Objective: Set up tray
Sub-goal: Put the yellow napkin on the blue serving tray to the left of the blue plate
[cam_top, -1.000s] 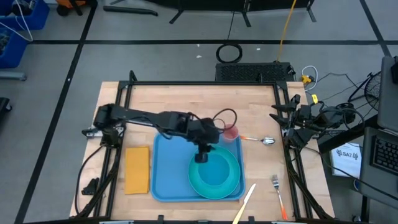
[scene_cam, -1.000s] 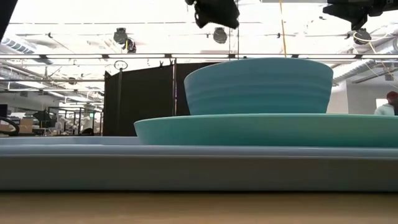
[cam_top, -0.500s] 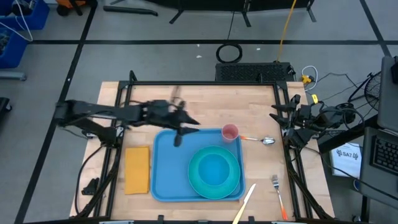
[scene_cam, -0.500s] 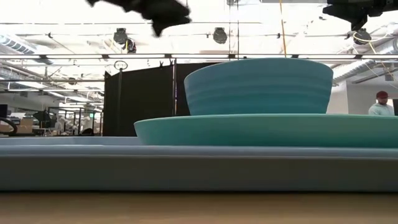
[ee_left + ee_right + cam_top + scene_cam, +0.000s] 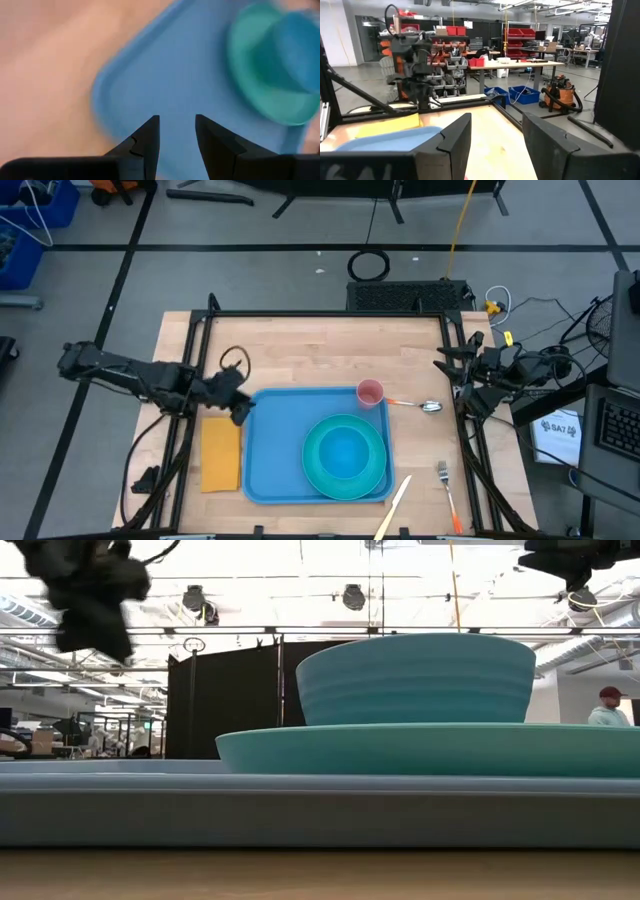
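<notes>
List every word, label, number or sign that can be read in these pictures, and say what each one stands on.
White tag beside the table's right edge, high view: it carries dark print, too small to read for certain.
Tray, plate, bowl, pink cup, napkin: no print shows.
Red bins on shelves in the room, right wrist view: no legible labels.
Nothing else is readable.

Turquoise bowl (image 5: 345, 452) on turquoise plate (image 5: 372, 475), pink cup (image 5: 370, 392), spoon (image 5: 428, 406), fork (image 5: 444, 480), orange-yellow napkin (image 5: 221, 452).
</notes>
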